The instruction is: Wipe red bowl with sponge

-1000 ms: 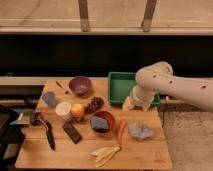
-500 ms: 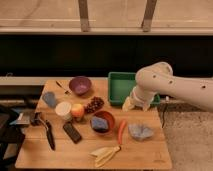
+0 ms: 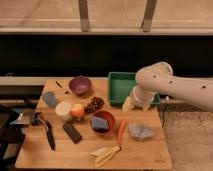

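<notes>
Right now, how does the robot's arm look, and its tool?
The arm is cream-white, thick and rounded, with small dark dots along its side. A thin dark cable shows. The tool, pale yellowish, is at the front edge of the green tray.

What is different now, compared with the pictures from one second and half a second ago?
Nothing has visibly changed. The claw is at the middle of the front edge of the green bin, above the table, in the same place as before. The red bowl and the other things on the table lie where they were.
</notes>
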### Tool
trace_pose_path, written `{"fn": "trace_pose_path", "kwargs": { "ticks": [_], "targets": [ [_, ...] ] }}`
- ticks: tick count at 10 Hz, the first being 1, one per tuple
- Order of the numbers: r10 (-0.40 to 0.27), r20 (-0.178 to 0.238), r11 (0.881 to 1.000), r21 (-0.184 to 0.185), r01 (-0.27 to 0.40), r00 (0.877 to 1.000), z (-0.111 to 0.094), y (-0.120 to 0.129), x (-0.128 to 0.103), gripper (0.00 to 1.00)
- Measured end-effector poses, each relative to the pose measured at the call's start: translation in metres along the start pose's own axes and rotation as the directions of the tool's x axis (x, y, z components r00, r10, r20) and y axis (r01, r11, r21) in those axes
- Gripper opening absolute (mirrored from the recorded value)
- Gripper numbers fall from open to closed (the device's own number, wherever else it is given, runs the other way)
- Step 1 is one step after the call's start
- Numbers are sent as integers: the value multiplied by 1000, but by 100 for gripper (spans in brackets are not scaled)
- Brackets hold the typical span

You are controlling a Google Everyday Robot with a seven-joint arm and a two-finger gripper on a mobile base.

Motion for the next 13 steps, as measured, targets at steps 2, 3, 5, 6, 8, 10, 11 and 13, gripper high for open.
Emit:
{"fn": "trace_pose_path", "kwargs": {
  "ticks": [2, 3, 5, 6, 8, 10, 11, 13],
  "targets": [
    [0, 0, 1000, 0, 0, 1000, 0, 0, 0, 68],
    [0, 0, 1000, 0, 0, 1000, 0, 0, 0, 68],
    [0, 0, 1000, 0, 0, 1000, 0, 0, 0, 68],
    [0, 0, 1000, 0, 0, 1000, 0, 0, 0, 68],
    [0, 0, 1000, 0, 0, 1000, 0, 0, 0, 68],
    [0, 0, 1000, 0, 0, 1000, 0, 0, 0, 68],
    [0, 0, 1000, 0, 0, 1000, 0, 0, 0, 68],
    [-20, -12, 1000, 3, 20, 1000, -1, 4, 1, 68]
  ]
}}
